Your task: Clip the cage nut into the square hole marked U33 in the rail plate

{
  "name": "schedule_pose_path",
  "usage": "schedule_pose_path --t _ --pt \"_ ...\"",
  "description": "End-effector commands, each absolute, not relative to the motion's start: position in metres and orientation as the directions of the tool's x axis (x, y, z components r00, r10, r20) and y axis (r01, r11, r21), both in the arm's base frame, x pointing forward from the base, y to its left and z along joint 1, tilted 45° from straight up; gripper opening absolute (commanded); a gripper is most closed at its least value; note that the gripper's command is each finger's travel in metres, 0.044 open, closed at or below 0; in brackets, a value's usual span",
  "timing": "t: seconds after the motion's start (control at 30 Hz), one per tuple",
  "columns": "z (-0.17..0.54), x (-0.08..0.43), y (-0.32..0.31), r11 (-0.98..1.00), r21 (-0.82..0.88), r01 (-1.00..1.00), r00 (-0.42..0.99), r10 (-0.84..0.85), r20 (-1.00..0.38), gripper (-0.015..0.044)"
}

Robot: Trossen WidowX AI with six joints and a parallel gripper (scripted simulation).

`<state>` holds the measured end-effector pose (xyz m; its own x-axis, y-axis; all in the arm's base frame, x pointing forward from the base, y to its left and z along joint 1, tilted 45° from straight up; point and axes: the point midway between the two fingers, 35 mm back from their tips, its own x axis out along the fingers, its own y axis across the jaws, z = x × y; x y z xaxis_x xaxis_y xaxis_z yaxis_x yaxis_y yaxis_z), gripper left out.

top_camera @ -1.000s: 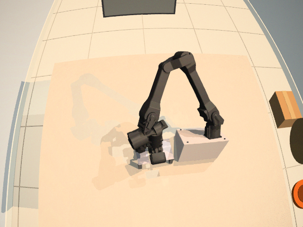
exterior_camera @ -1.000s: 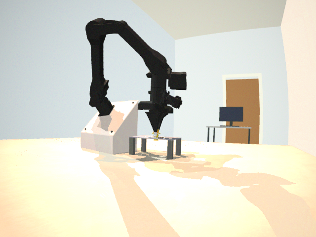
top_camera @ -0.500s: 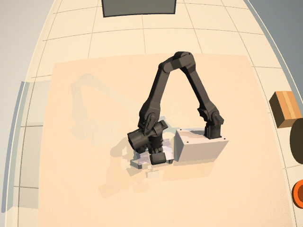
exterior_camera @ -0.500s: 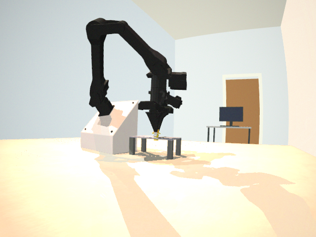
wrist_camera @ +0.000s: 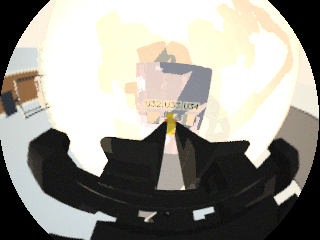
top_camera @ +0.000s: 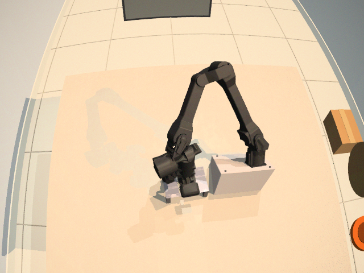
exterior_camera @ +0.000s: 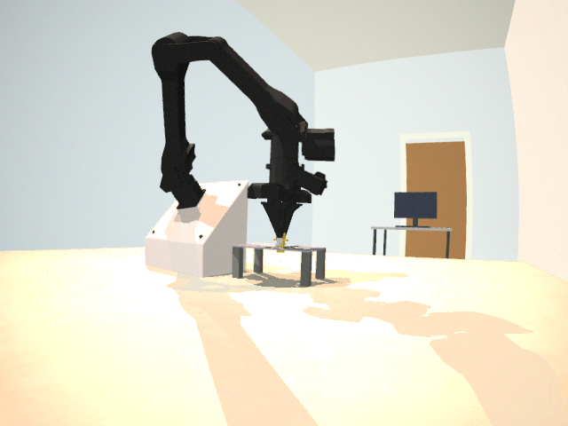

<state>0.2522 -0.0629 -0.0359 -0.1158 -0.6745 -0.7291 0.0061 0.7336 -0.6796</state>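
The rail plate (top_camera: pixel 172 192) (exterior_camera: pixel 314 248) (wrist_camera: pixel 150 87) stands on short dark legs beside the robot's base. In the wrist view its labels U32, U33 and U34 are readable. The gripper (exterior_camera: pixel 280 236) (wrist_camera: pixel 170 127) points straight down with its narrow fingertips just above the plate. It is shut on the cage nut (exterior_camera: pixel 284 239) (wrist_camera: pixel 171 122), which has yellow parts and a pale body. The nut is in front of the U33 label in the wrist view. In the exterior view a yellow part shows below the plate's edge. The fingers and nut hide the hole, so the wings' seating is unclear.
The pale wedge-shaped base block (top_camera: pixel 235 182) (exterior_camera: pixel 220 248) stands close beside the plate. A cardboard box (top_camera: pixel 343 130) and an orange round object (top_camera: pixel 355 233) are far off at the right in the top view. A monitor (exterior_camera: pixel 414 204) stands on a distant desk.
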Motion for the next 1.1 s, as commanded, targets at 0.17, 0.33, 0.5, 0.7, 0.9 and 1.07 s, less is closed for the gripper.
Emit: schedule_pose_path --t 0.17,0.33,0.5,0.7,0.9,1.07 --pt "-0.0357 0.2526 -0.0632 0.747 -0.664 0.007 -0.114 -0.659 -0.743 0.0029" --pt "-0.0356 0.2526 -0.0636 0.753 -0.658 0.008 -0.114 -0.653 -0.749 0.0029" --pt "-0.0355 0.2525 -0.0641 0.759 -0.651 0.009 -0.113 -0.646 -0.755 0.0029" --pt "-0.0353 0.2525 -0.0648 0.769 -0.640 0.010 -0.113 -0.635 -0.764 0.0029" --pt "-0.0353 0.2525 -0.0653 0.774 -0.633 0.011 -0.113 -0.628 -0.770 0.0029" --pt "-0.0352 0.2524 -0.0658 0.780 -0.625 0.012 -0.113 -0.620 -0.776 0.0029"
